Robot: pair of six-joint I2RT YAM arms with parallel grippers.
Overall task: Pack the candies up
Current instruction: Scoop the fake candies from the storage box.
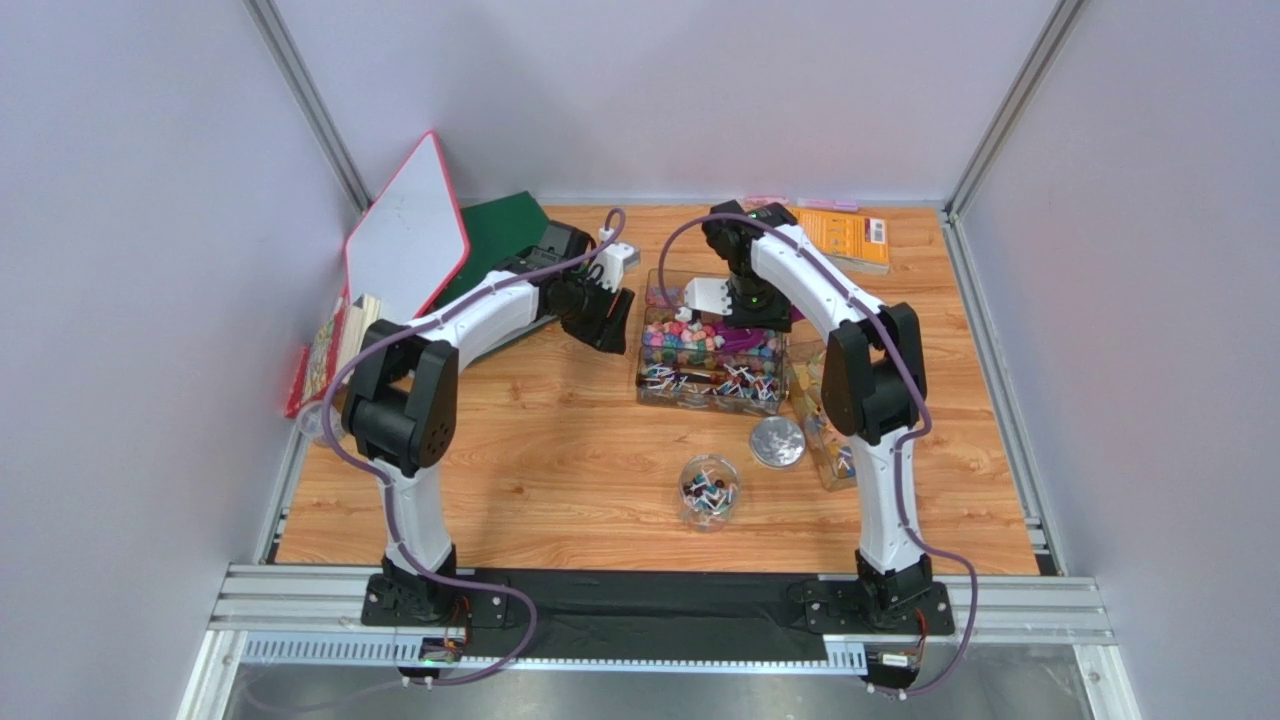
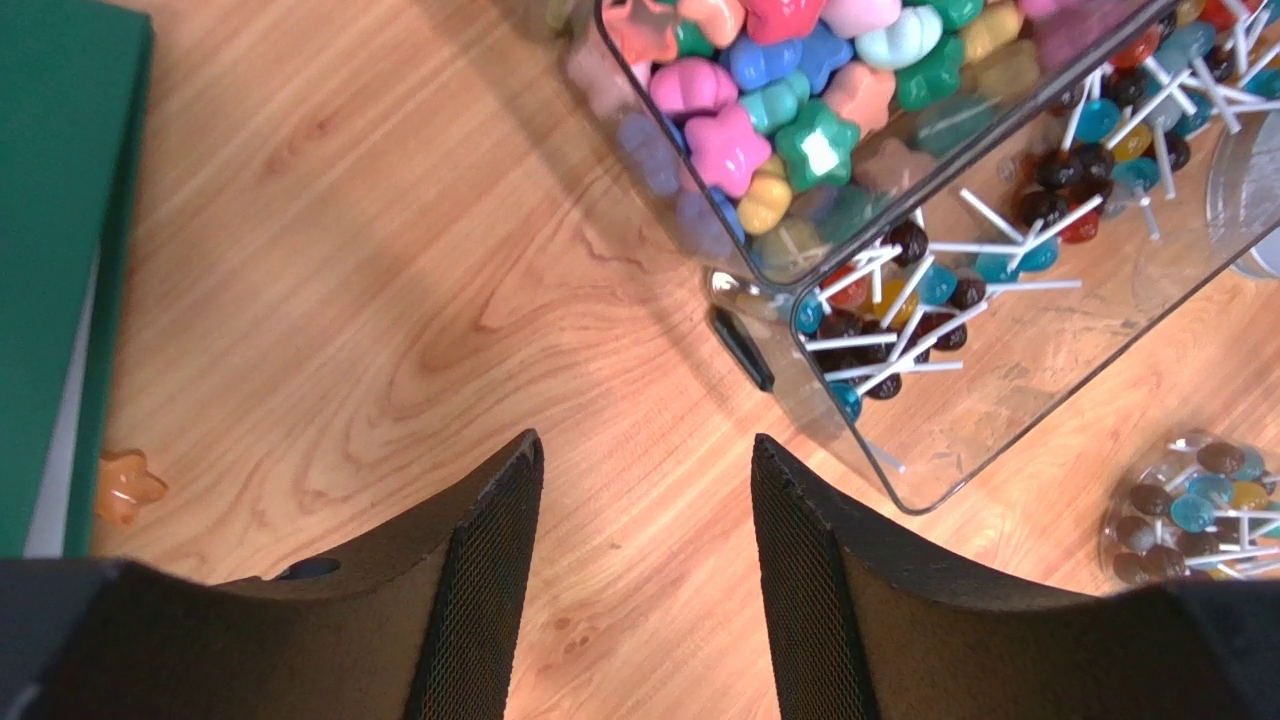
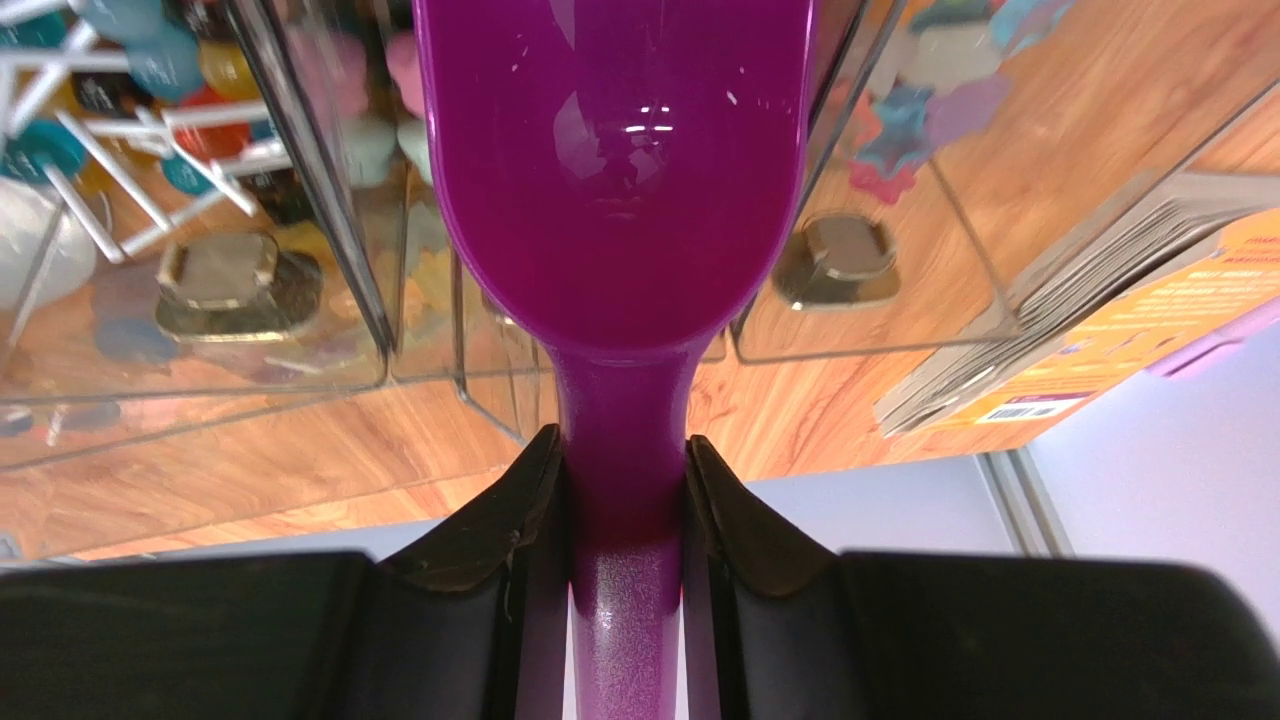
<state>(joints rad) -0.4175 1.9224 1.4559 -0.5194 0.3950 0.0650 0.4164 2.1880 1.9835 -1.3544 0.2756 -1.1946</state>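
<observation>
The candies (image 1: 706, 348) fill a clear divided tray (image 1: 649, 393) in the middle of the table: star-shaped sweets (image 2: 766, 105) in one compartment, stick lollipops (image 2: 932, 293) in the other. A small round clear cup (image 1: 709, 491) in front holds more lollipops. My left gripper (image 2: 646, 450) hovers open over bare wood just left of the tray, nothing between its fingers. My right gripper (image 3: 624, 450) is shut on the handle of the purple scoop (image 3: 616, 165), whose bowl is empty and points at the tray's left side. One orange star candy (image 2: 128, 483) lies loose on the table.
A round lid (image 1: 777, 441) lies right of the cup. Another clear box (image 1: 830, 443) stands by the right arm. A green book (image 2: 60, 225) and a white board (image 1: 406, 233) sit at the back left, an orange booklet (image 1: 845, 236) at the back right.
</observation>
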